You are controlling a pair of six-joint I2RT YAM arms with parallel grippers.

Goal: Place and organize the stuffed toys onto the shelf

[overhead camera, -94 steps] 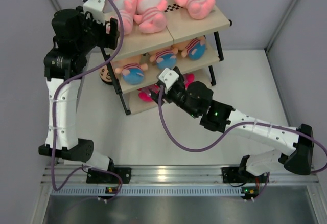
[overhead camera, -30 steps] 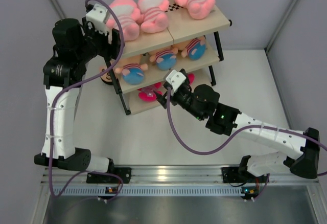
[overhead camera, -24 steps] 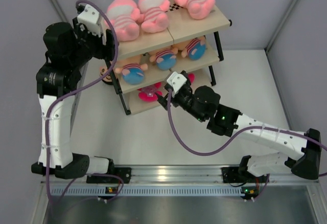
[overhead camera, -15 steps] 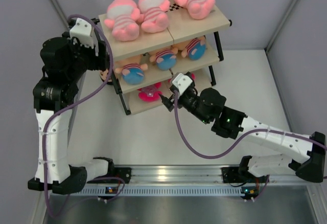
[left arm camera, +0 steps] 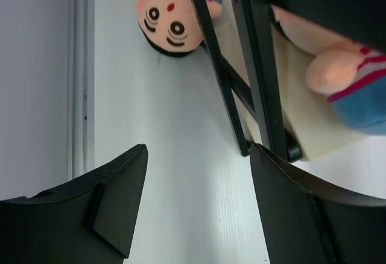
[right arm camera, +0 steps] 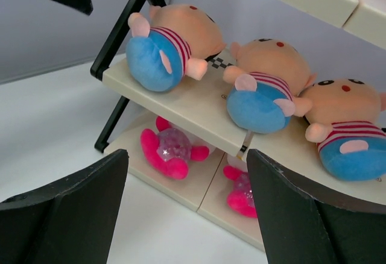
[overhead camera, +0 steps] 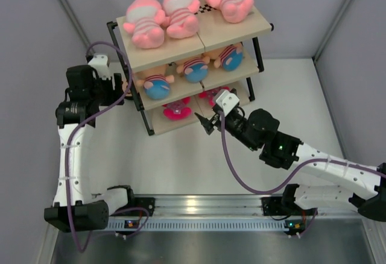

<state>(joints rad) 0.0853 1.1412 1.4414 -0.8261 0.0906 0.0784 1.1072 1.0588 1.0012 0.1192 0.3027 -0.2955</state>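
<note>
**Left tool** (left arm camera: 198,155): the jaws are spread wide with nothing between them. Ahead of it, 1 loose boy doll (left arm camera: 170,26) lies on the table (left arm camera: 151,125), just outside the left legs of the shelf (left arm camera: 241,95). The doll's face points back toward the tool. Its striped body runs away from the tool and passes behind the black leg, so the long axis lies roughly along the approach line. The left arm rises from its base and bends toward the shelf's left side, with the tool aimed at the doll. It is clearly the nearer arm. The next move is judged to be a short advance and a closure across the head.

**Right tool** (right arm camera: 187,155): released and empty, held off the shelf front. It faces the middle board, which carries 3 boy dolls (right arm camera: 265,83). 2 magenta toys (right arm camera: 172,149) sit on the bottom board. 3 pink dolls (overhead camera: 180,14) lie side by side on the top board.
</note>
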